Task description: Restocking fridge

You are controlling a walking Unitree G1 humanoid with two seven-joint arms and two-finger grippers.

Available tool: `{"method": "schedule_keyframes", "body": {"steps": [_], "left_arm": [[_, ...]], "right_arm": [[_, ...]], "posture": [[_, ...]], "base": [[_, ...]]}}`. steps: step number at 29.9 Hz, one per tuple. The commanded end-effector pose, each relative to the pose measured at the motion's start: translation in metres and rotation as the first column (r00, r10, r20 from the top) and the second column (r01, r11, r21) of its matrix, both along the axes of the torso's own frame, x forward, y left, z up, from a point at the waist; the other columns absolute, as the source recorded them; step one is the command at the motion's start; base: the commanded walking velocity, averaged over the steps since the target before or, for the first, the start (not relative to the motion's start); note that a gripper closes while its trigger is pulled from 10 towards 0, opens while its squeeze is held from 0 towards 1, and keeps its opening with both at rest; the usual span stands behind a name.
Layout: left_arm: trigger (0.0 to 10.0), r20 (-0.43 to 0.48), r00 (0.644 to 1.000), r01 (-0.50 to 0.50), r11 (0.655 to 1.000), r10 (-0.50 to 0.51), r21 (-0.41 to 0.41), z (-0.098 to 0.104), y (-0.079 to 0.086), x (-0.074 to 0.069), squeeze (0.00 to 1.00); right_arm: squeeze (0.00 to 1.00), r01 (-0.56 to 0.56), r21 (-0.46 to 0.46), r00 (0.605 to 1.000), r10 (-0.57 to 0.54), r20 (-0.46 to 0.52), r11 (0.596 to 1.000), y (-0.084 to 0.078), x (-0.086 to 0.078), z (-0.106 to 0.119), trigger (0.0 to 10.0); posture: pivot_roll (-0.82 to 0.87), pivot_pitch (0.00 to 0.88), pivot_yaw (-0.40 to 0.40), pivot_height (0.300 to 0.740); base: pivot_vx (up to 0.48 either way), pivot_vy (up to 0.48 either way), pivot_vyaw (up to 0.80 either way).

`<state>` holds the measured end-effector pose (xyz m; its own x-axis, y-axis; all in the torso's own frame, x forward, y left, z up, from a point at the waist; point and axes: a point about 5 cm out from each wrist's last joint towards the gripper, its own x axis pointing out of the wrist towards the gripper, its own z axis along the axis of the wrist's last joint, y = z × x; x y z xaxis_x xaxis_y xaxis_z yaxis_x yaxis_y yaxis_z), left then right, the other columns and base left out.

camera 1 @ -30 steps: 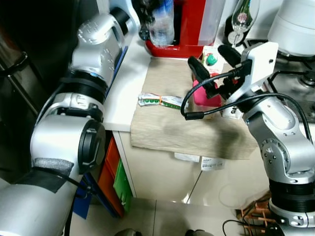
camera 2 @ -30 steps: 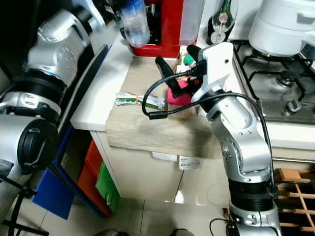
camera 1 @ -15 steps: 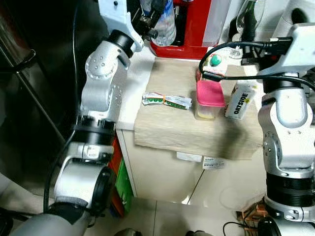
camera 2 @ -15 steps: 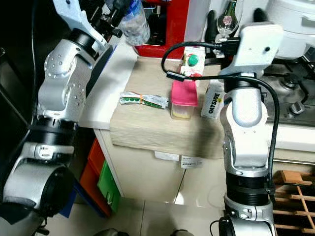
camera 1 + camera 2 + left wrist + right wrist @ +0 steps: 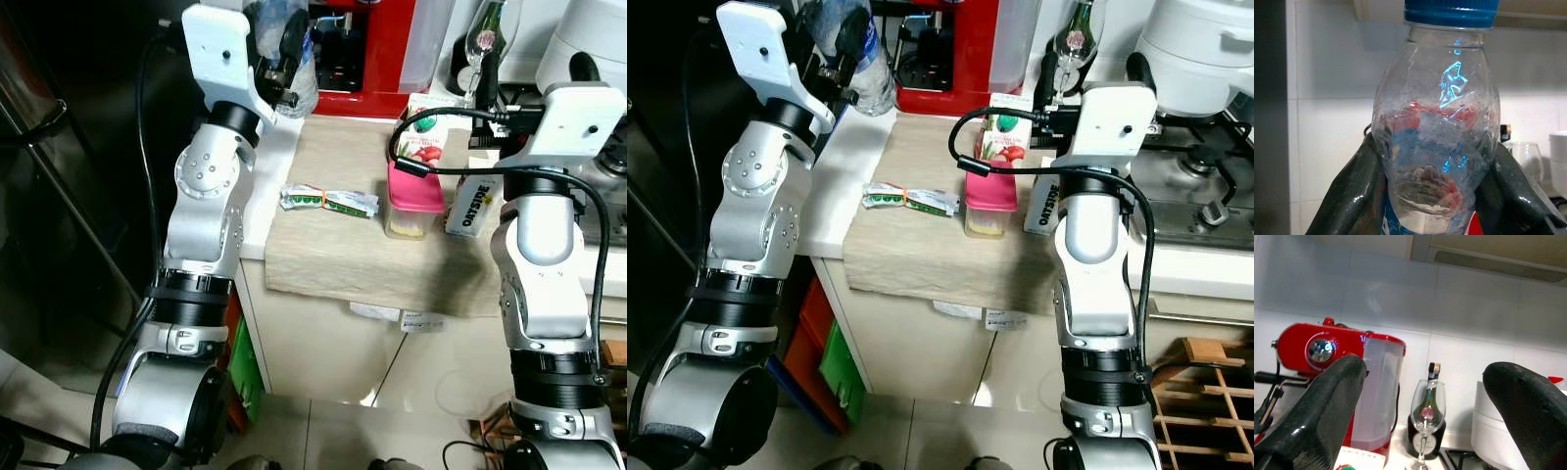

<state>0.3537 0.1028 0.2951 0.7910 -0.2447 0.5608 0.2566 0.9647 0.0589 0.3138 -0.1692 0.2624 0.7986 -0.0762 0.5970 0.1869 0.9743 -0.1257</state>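
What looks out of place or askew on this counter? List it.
Little stands out. The beige cloth hangs over the counter edge. The snack packet lies flat and slightly skewed, while the juice carton, pink-lidded tub and Oatside carton stand upright. No spills.

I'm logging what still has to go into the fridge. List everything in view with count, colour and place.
Water bottle: 1, clear with blue cap, held in left gripper.
Snack packet: 1, white-green, on beige cloth.
Food container: 1, pink lid, on cloth.
Juice carton: 1, white with red fruit, behind container.
Oatside carton: 1, white, right of container.
Coffee machine: 1, red, at counter's back.
Wine glass: 1, clear, by the hob.
Left gripper: shut on bottle.
Right gripper: open, raised over the counter.
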Motion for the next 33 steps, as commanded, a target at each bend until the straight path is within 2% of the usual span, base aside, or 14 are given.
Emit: {"method": "schedule_keyframes", "body": {"steps": [1, 7, 23, 30, 33], "left_arm": [[10.0, 0.022, 1.000, -0.010, 1.000, 0.010, 0.003, 0.001, -0.002, -0.004, 0.00], [10.0, 0.036, 0.999, -0.020, 0.999, 0.019, 0.035, -0.001, -0.004, -0.006, 0.00], [10.0, 0.036, 0.999, -0.004, 0.997, 0.002, 0.074, -0.001, -0.007, -0.003, 0.00], [10.0, 0.007, 1.000, 0.006, 0.997, -0.007, 0.083, -0.008, -0.007, -0.002, 0.00], [10.0, -0.043, 0.999, 0.015, 0.997, -0.012, 0.075, -0.019, -0.006, -0.001, 0.00]], "right_arm": [[0.00, -0.008, -0.010, 1.000, 0.008, 0.006, 1.000, 0.002, 0.001, -0.001, 10.0], [0.00, 0.028, -0.018, 1.000, -0.028, 0.014, 0.999, -0.005, 0.002, -0.002, 10.0], [0.00, 0.033, -0.037, 0.999, -0.033, -0.005, 0.999, -0.003, 0.006, -0.008, 10.0], [0.00, 0.023, -0.049, 0.999, -0.024, -0.025, 0.999, -0.001, 0.007, -0.014, 10.0], [0.00, 0.016, -0.048, 0.999, -0.018, -0.045, 0.999, -0.001, 0.007, -0.019, 10.0]], "posture": [[-0.12, 0.000, 0.025, 0.740], [-0.12, 0.000, 0.018, 0.740], [-0.12, 0.000, 0.017, 0.740], [-0.12, 0.000, 0.019, 0.740], [-0.12, 0.000, 0.030, 0.740]], "base": [[-0.341, 0.000, 0.00], [-0.337, 0.000, 0.00], [-0.338, 0.000, 0.00], [-0.339, 0.000, 0.00], [0.000, 0.000, 0.00]]}}
